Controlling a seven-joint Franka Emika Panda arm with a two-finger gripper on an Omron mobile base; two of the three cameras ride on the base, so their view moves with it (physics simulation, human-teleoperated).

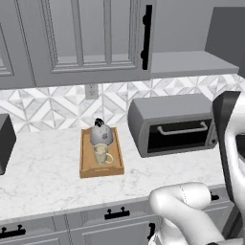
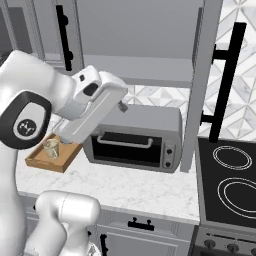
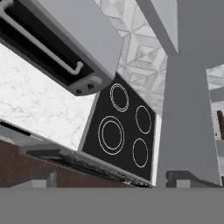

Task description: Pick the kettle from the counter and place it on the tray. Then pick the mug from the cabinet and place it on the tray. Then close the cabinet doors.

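Observation:
The speckled kettle [image 1: 102, 135] stands at the far end of the wooden tray [image 1: 86, 165] on the marble counter [image 1: 43, 167], with the cream mug [image 1: 101, 154] right in front of it. The mug [image 2: 50, 148] and tray [image 2: 42, 161] also show in the right base view beside my arm. The cabinet [image 1: 191, 62] has its right door [image 2: 200, 85] swung out; the left door [image 1: 91, 38] looks flush with the front. My gripper [image 3: 113, 179] is open and holds nothing. It hangs over the counter's front near the toaster oven, facing the right door's edge [image 3: 188, 109].
A grey toaster oven [image 1: 172, 124] sits on the counter right of the tray. A black stovetop [image 2: 227, 180] with ring burners lies to the right of the counter. Grey drawers [image 1: 115, 220] with black handles run below. A dark appliance [image 1: 5, 141] stands at the counter's far left.

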